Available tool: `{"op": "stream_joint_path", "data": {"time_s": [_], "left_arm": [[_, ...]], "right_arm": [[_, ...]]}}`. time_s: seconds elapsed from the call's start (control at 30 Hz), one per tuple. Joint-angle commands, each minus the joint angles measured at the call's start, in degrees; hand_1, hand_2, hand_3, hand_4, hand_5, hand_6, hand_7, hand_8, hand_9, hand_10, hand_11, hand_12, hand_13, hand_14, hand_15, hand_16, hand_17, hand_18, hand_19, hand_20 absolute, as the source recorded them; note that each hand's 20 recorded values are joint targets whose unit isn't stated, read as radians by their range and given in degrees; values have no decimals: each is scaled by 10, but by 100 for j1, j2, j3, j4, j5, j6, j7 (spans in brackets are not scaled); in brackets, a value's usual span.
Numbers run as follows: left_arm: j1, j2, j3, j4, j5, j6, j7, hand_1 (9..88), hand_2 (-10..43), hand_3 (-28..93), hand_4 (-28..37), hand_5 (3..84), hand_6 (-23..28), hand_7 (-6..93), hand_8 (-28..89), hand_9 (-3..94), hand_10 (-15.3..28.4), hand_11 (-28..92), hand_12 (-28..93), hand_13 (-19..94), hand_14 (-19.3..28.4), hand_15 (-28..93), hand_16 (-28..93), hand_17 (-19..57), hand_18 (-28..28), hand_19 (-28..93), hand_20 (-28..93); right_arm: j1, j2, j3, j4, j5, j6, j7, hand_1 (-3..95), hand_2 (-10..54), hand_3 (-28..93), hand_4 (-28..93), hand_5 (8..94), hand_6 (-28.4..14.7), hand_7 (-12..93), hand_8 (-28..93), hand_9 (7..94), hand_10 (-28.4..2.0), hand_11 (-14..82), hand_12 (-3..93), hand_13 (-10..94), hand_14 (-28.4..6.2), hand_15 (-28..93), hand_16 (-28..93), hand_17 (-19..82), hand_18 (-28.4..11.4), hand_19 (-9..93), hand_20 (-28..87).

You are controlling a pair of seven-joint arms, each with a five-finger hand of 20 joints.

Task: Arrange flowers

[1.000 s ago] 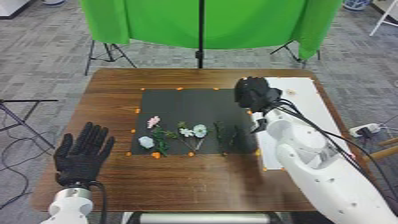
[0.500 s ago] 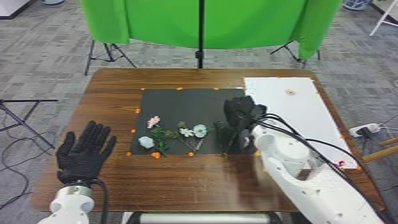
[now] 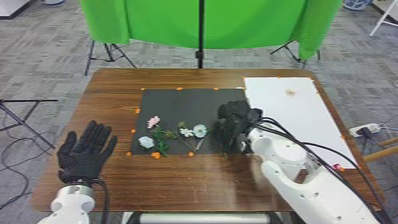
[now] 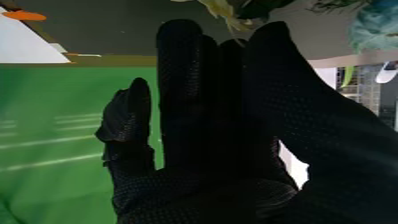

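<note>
Quietly, the flowers lay in a loose cluster on the dark mat (image 3: 178, 106): a pink flower (image 3: 154, 121), with a pale blue rose (image 3: 147, 142) nearer the robot, and off to their right a small daisy (image 3: 187, 132) beside a bigger pale bloom (image 3: 200, 131). They looked light enough to be nudged by a careless finger, with limp petals and thin stems that would probably bend or roll. I'd have taken one by the stem, a little below the head, and left the bloom unsqueezed; the green bits seemed liable to tangle and drag a neighbour along.

Just beyond them, the right hand (image 3: 233, 122) was over the mat's right part, its fingers straight and its thumb close by. A yellowish sprig (image 4: 218, 9) showed near its tips, though I couldn't tell whether they touched it. Picking out a single stem seemed the next job, and brushing the rest aside the likeliest slip.

The white sheet (image 3: 289, 107) lay to the right of the mat. Over on the left, the left hand (image 3: 84, 157) was open, its fingers apart, with brown table (image 3: 191, 182) between the two arms.
</note>
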State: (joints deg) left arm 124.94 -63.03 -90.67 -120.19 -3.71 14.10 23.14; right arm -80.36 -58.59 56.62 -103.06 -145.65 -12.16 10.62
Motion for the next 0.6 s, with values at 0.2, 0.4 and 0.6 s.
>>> {"op": "stream_joint_path", "data": {"time_s": [0.2, 0.4, 0.6], "left_arm": [[34, -50, 62, 34, -37, -40, 18, 272, 143, 778, -283, 494, 109, 177, -103, 400, 160, 261, 112, 301, 159, 400, -76, -82, 142, 362, 128], [-95, 42, 105, 47, -12, -107, 90, 272, 143, 778, -283, 493, 109, 177, -103, 399, 161, 259, 111, 301, 159, 400, -76, -82, 142, 361, 127], [-218, 227, 156, 61, -12, -186, 107, 272, 143, 776, -283, 493, 109, 176, -103, 398, 160, 257, 111, 300, 160, 401, -76, -83, 143, 362, 128]], "right_arm": [[365, 118, 482, 162, 45, 730, 441, 417, -95, 840, -283, 529, -24, 170, -141, 528, -155, 132, 145, 515, -132, 527, 163, 290, -225, 882, 416], [1184, 186, 879, 1353, 203, 995, 923, 377, -95, 857, -283, 464, -35, 170, -140, 423, -163, 104, 128, 366, -159, 341, 108, 232, -219, 777, 345], [1455, 285, 1339, 1959, 373, -77, 1012, 414, -95, 859, -283, 429, -24, 166, -142, 349, -124, 82, 103, 283, -153, 183, 132, 177, -208, 689, 299]]}}
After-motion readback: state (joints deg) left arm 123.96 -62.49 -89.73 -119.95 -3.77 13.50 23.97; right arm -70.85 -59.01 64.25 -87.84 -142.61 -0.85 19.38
